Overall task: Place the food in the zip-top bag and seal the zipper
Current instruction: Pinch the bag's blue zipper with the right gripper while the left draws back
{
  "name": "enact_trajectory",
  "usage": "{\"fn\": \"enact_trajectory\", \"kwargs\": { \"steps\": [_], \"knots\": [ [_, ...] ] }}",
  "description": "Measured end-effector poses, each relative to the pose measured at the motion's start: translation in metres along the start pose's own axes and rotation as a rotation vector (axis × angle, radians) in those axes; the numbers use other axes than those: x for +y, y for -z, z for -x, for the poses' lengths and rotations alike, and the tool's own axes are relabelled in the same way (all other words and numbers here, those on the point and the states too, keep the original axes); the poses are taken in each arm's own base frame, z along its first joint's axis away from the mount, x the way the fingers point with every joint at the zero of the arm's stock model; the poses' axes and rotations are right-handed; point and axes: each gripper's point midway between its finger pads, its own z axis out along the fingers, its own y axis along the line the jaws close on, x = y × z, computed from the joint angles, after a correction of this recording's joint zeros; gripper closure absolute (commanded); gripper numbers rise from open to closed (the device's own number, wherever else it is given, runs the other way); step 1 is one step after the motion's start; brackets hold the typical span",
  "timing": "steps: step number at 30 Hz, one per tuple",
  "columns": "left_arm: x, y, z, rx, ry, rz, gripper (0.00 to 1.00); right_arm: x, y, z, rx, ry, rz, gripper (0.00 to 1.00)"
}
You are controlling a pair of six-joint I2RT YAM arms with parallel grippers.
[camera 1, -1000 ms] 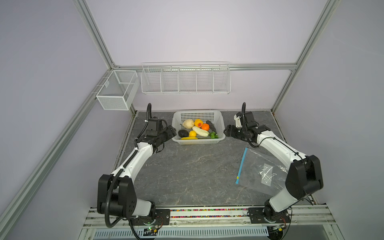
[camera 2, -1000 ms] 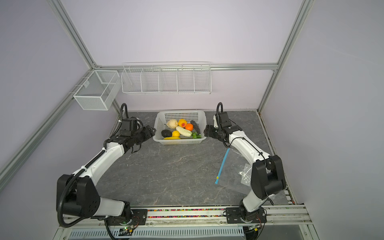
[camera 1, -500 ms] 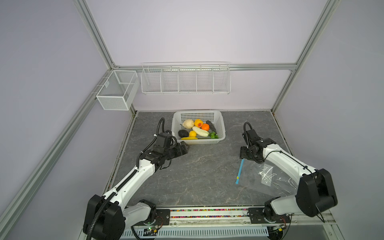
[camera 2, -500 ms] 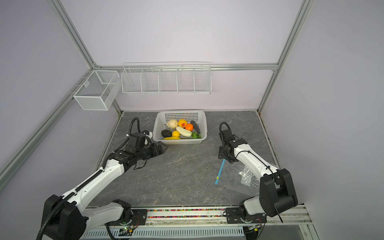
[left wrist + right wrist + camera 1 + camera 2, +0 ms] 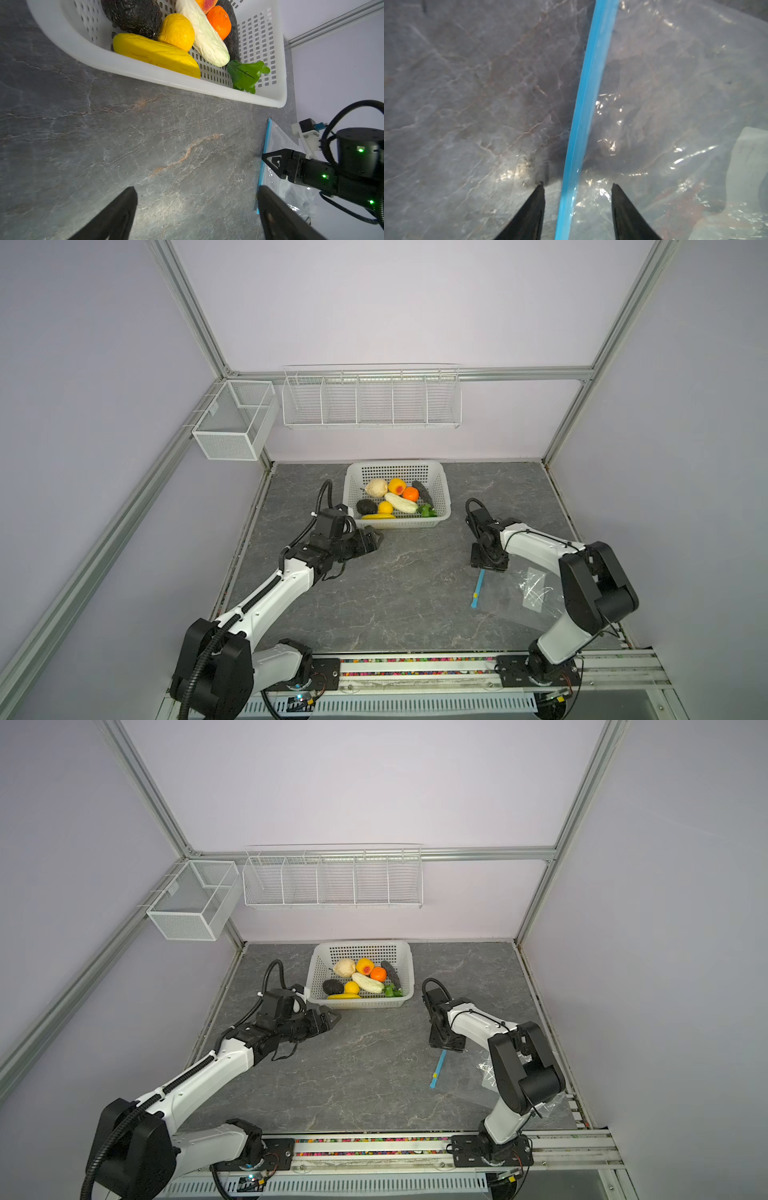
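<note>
Jaws of left gripper (image 5: pixel 196 190): spread wide, empty, over bare tabletop (image 5: pixel 395 593) near front-left corner of white basket (image 5: pixel 395 470). Jaws of right gripper (image 5: pixel 577 185): parted, one either side of zipper (image 5: pixel 588 83), tips low at tabletop, strip ungripped. Zip-top bag (image 5: pixel 523 593): flat on tabletop, right side. Food (image 5: pixel 390 502): all pieces in basket, back centre.

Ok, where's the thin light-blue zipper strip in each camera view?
In a top view: the thin light-blue zipper strip lies right of centre, running nearward from the right gripper.
In a top view: again right of centre, nearward of that gripper.
Left wrist: past the white perforated plastic basket, partly behind that gripper.
Right wrist: between the jaws, running away from them.
Shared landmark: the right gripper partway along the strip.
</note>
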Motion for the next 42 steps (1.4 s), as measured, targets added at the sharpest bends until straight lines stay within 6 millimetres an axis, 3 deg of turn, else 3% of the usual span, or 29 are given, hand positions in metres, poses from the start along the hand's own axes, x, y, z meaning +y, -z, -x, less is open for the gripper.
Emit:
{"fn": "enact_trajectory", "kwargs": {
  "steps": [12, 19, 33, 42],
  "knots": [
    [0.007, -0.01, -0.005, 0.021, 0.015, 0.009, 0.1, 0.006, -0.006, 0.002, -0.019, -0.044, 0.02, 0.82],
    [0.011, -0.017, -0.007, 0.041, 0.025, 0.026, 0.1, 0.011, -0.006, 0.002, -0.019, -0.046, 0.047, 0.94],
    [0.002, -0.022, 0.006, 0.029, 0.017, 0.016, 0.1, 0.026, 0.0, -0.002, -0.004, -0.019, 0.167, 0.94],
    [0.001, -0.024, 0.007, 0.03, 0.017, 0.005, 0.1, 0.053, 0.038, -0.017, -0.051, 0.092, 0.362, 0.94]
  ]
}}
